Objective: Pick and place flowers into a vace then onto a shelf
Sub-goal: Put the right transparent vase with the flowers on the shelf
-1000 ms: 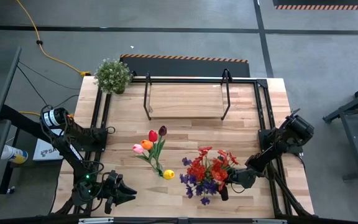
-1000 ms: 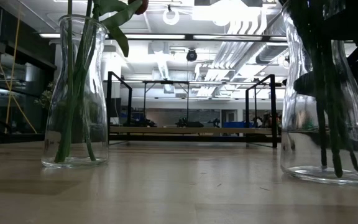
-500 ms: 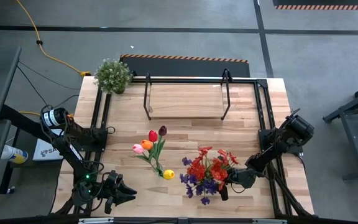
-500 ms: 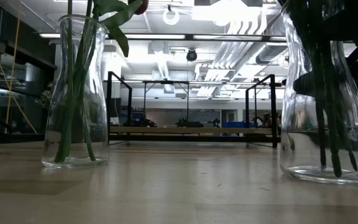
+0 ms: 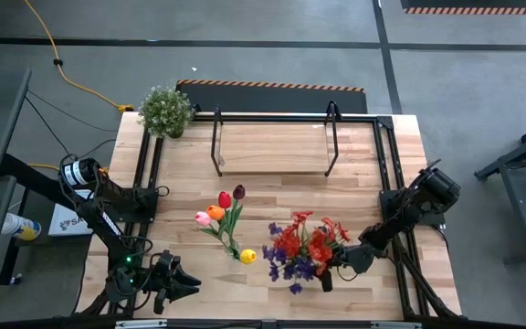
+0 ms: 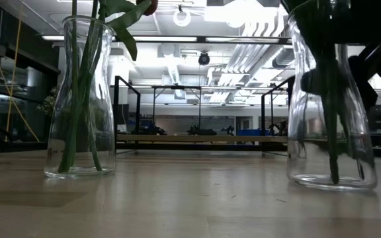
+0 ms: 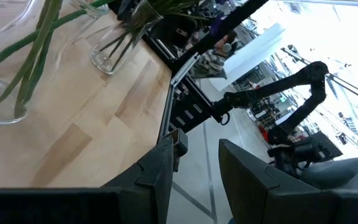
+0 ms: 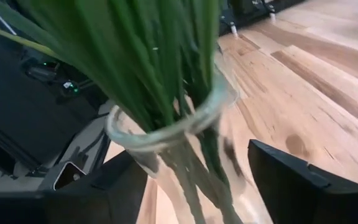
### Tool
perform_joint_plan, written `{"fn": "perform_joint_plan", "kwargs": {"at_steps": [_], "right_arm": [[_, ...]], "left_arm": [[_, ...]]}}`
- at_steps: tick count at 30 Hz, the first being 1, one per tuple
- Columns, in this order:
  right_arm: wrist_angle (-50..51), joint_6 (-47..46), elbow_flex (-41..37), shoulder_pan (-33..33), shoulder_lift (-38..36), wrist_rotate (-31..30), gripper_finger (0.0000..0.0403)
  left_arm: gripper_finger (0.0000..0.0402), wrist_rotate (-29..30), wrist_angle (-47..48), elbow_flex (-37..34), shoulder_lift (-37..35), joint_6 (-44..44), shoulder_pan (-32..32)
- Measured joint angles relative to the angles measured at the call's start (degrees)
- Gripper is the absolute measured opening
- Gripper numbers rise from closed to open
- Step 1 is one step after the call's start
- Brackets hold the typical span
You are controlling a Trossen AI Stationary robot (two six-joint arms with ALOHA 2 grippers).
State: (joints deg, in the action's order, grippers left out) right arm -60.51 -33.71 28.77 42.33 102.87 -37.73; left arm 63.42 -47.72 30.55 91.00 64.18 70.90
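The right gripper (image 8: 194,180) has its dark fingers (image 8: 297,186) spread either side of the neck of the clear glass vase (image 6: 331,119) holding red and purple flowers (image 5: 301,251), at about five o'clock on the light plank surface (image 5: 272,196). To do this well, I judge it should close squarely on the neck, lift straight, then carry toward the low light-wood shelf (image 5: 272,146) at twelve o'clock. The left gripper (image 7: 194,171) waits at seven o'clock, fingers parted and empty, near the second glass vase (image 6: 81,99) of tulips (image 5: 222,212).

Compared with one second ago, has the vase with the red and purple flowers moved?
Yes. The right-hand vase has slid toward the tulip vase, which stayed in place.
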Motion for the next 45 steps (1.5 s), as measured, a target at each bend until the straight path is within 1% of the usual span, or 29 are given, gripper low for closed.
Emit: {"fn": "perform_joint_plan", "kwargs": {"at_steps": [3, 8, 13, 16, 20, 25, 27, 32, 36, 41, 45], "right_arm": [[-1.7, 2.0, 0.0, 0.0, 0.0, 0.1, 0.0229], [-3.4, 4.2, 0.0, 0.0, 0.0, 0.9, 0.0164], [-3.6, 4.2, 0.0, 0.0, 0.0, 0.8, 0.0161], [-3.9, 4.3, 0.0, 0.0, -0.1, -0.3, 0.0161], [-6.2, 6.0, 0.0, -0.1, -0.1, -2.3, 0.0161], [-11.3, 7.7, 0.0, -0.8, -0.3, -3.7, 0.0161], [-11.8, 9.4, 0.0, -1.2, -1.1, -3.8, 0.0161], [-11.5, 16.1, 0.0, -2.4, -6.8, -5.7, 0.0161], [-9.6, 24.2, 0.0, -3.7, -14.0, -9.6, 0.0161], [-1.9, 31.3, 0.0, -5.4, -24.5, -15.0, 0.0161], [6.2, 33.5, 0.0, -7.3, -32.8, -18.8, 0.0161]], "left_arm": [[0.0163, 0.0, 0.1, 0.0, 0.0, 0.0, 0.0], [0.0163, 0.0, 1.4, 0.0, 0.0, 0.0, 0.0], [0.0163, 0.0, 1.8, 0.0, 0.0, 0.0, 0.0], [0.0163, 0.0, 1.9, 0.0, 0.0, 0.0, 0.0], [0.0163, 0.0, 2.5, 0.0, 0.0, 0.0, 0.0], [0.0163, 0.0, 3.2, 0.0, 0.0, 0.0, 0.0], [0.0163, 0.0, 3.4, 0.0, 0.0, 0.0, 0.0], [0.0163, 0.0, 4.3, 0.0, 0.0, 0.0, 0.0], [0.0163, 0.0, 5.3, 0.0, 0.0, 0.0, 0.0], [0.0163, 0.0, 6.4, 0.0, 0.0, 0.0, 0.0], [0.0163, 0.0, 7.2, 0.0, 0.0, 0.0, 0.0]]}}
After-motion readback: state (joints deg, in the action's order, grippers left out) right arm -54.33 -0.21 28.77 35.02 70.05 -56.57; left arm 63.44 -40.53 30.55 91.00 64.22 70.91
